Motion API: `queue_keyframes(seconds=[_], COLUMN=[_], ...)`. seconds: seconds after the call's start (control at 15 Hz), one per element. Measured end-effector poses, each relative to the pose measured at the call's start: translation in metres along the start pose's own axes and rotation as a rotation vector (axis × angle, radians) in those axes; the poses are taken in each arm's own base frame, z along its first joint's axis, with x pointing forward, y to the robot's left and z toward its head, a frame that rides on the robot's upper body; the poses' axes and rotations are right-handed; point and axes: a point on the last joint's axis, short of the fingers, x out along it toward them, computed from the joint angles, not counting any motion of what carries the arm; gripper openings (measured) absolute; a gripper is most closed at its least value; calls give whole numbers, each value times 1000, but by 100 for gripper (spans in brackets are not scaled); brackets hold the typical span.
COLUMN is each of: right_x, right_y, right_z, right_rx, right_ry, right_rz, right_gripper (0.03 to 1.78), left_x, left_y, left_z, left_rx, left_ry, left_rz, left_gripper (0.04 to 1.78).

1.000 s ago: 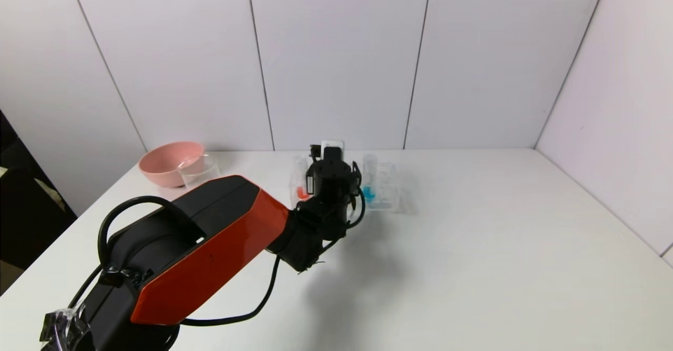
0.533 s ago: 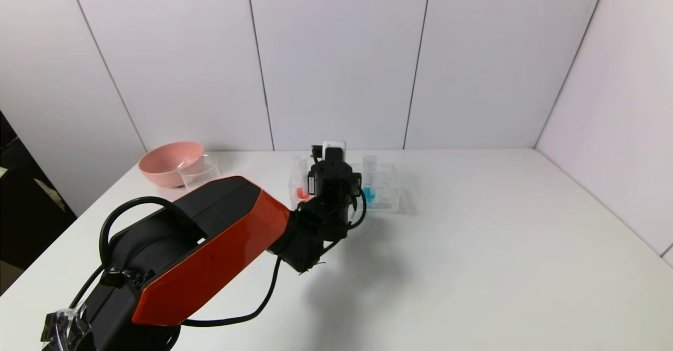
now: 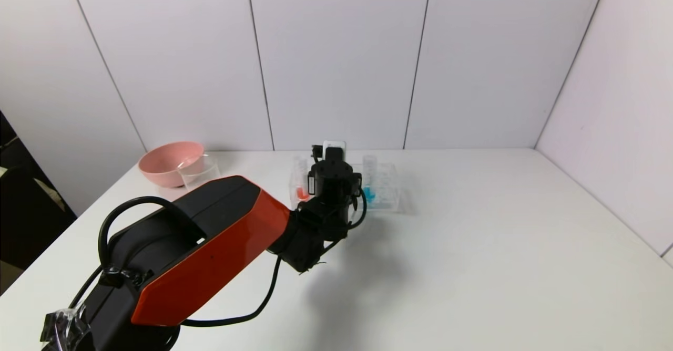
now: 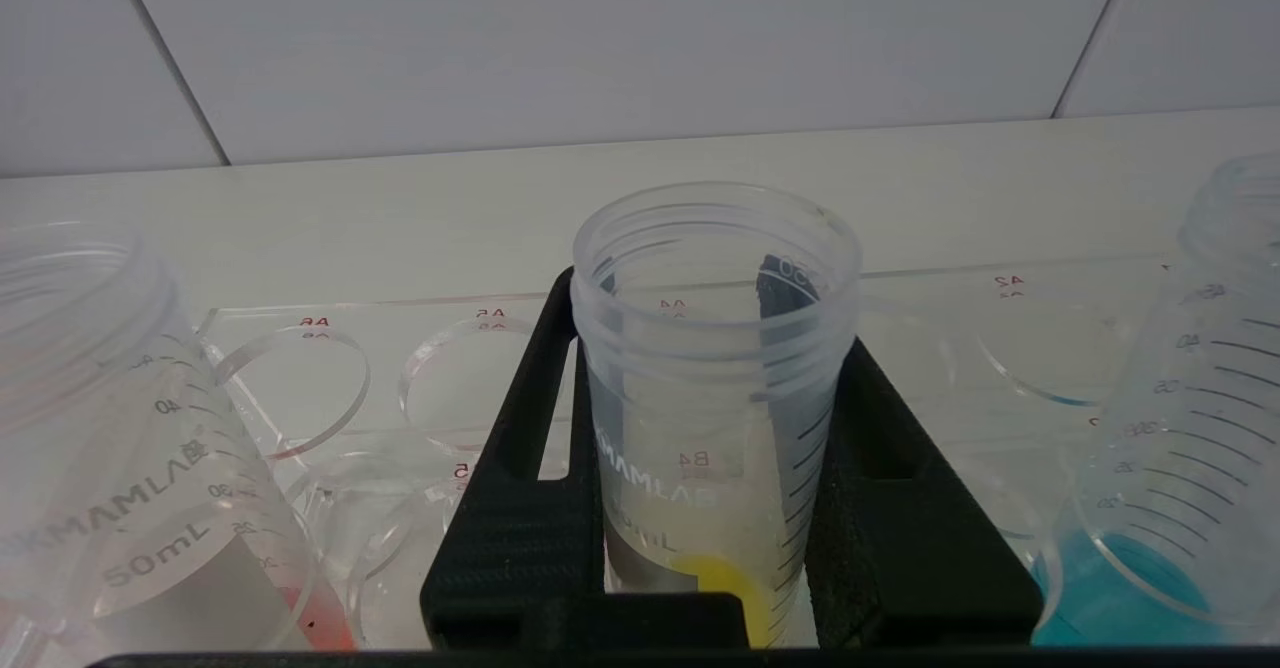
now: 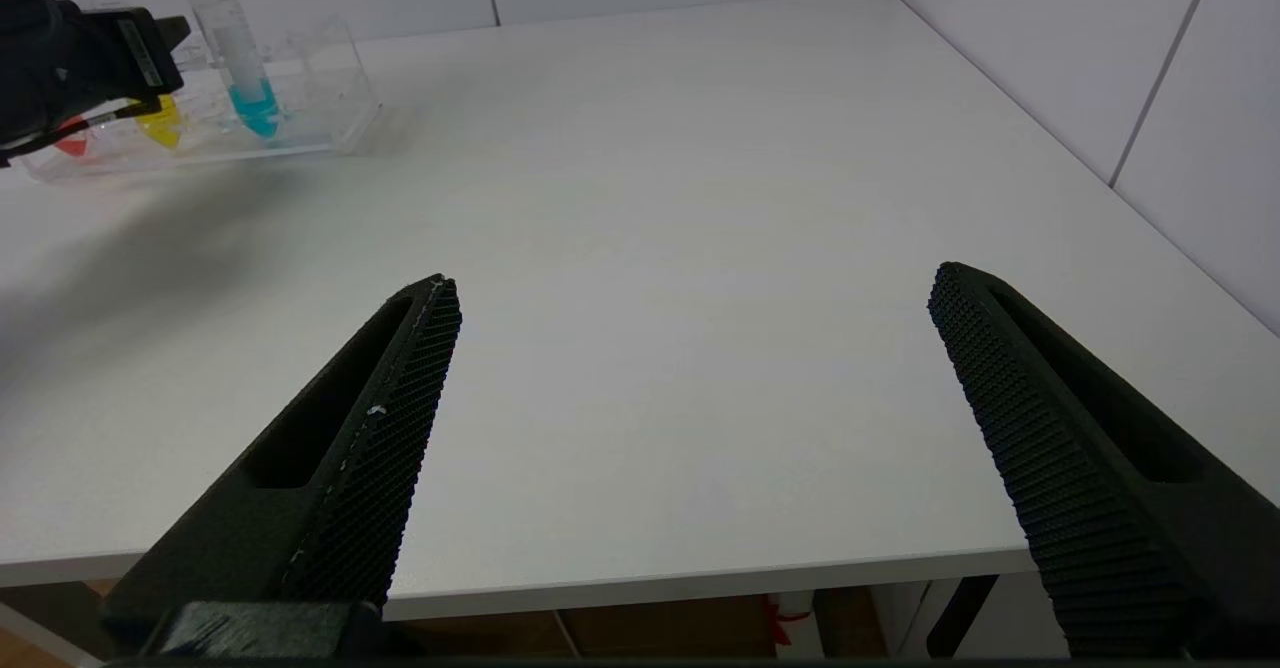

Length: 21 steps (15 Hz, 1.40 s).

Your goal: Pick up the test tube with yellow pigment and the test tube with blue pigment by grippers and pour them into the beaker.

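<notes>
The test tube with yellow pigment [image 4: 715, 398] stands upright in the clear rack [image 4: 330, 348], and my left gripper [image 4: 715, 428] is shut on it, one black finger [image 4: 520, 508] pressed against each side. In the head view the left gripper [image 3: 331, 175] hides this tube. The test tube with blue pigment [image 3: 369, 183] stands in the rack just right of the gripper, untouched [image 4: 1180, 468]. The beaker [image 3: 200, 169] sits far left, beside a pink bowl. My right gripper [image 5: 690, 348] hangs open and empty over the table's front edge, out of the head view.
A red-tipped tube [image 3: 301, 183] stands in the rack [image 3: 386, 188] on the gripper's left. The pink bowl [image 3: 168, 162] touches the beaker at the back left. The walls stand close behind the rack. White table [image 3: 499, 246] spreads to the right and front.
My left gripper's jaws have closed on the yellow tube. The rack's right end has not shifted. The arm itself has barely moved.
</notes>
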Motion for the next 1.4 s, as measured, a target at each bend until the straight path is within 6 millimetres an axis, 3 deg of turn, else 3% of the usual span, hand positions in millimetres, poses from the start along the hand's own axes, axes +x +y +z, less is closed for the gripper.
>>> queue_keyframes(seconds=[0.33, 1.4], right_x=[0, 0], right_y=[0, 0], right_z=[0, 0], right_rx=[0, 0], right_ry=[0, 0], right_rz=[0, 0], right_gripper=[171, 171], left_x=[-4, -27], left_y=[-1, -7], left_z=[10, 76], left_rx=[-1, -30], left_ry=[-6, -53], left_rz=[-4, -28], left_gripper=[54, 54])
